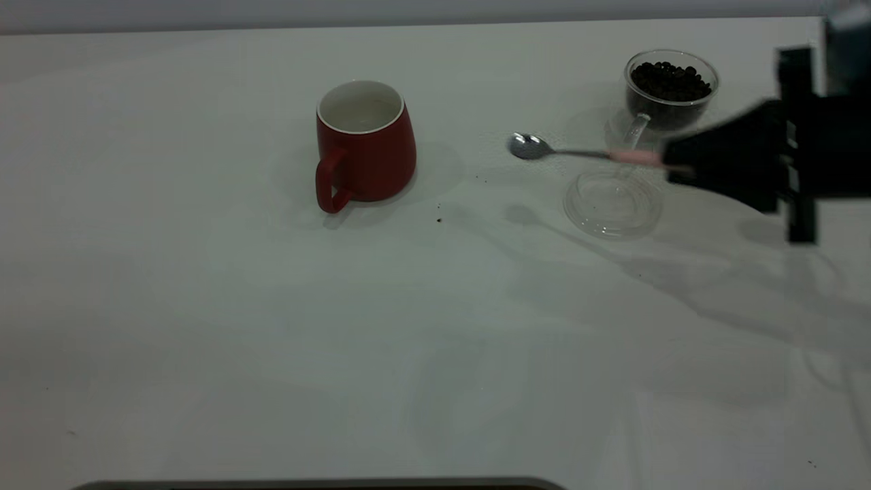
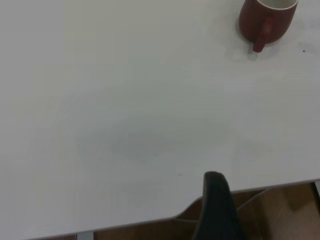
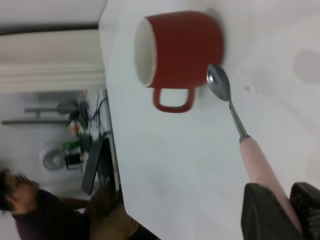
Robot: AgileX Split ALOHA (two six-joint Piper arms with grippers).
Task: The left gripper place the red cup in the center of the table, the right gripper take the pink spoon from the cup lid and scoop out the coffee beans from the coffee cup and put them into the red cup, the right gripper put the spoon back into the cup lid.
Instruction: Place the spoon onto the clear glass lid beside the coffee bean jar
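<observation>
Far left, over the near edge of the white counter [image 1: 204, 340]: left gripper [image 2: 216, 210], parked well clear of everything, only one dark fingertip in sight, its jaws spread wide. Near the counter's middle: red cup [image 1: 366, 144], upright, handle turned toward the near side, white inside showing no beans. To its right, a few dark specks [image 1: 439, 220] loose on the counter. Further right, held above the counter: pink spoon [image 1: 578, 152], lying roughly level, silver bowl empty and aimed left toward the red cup, pink handle running right. Just below and nearer: cup lid [image 1: 612, 203], flat on the counter, nothing resting in it. Behind it, at the far right: coffee cup [image 1: 670, 88], upright, filled with coffee beans [image 1: 670, 80]. At the right edge: right gripper [image 3: 280, 212], jaws clenched on the end of the pink handle, hanging just right of the cup lid.
</observation>
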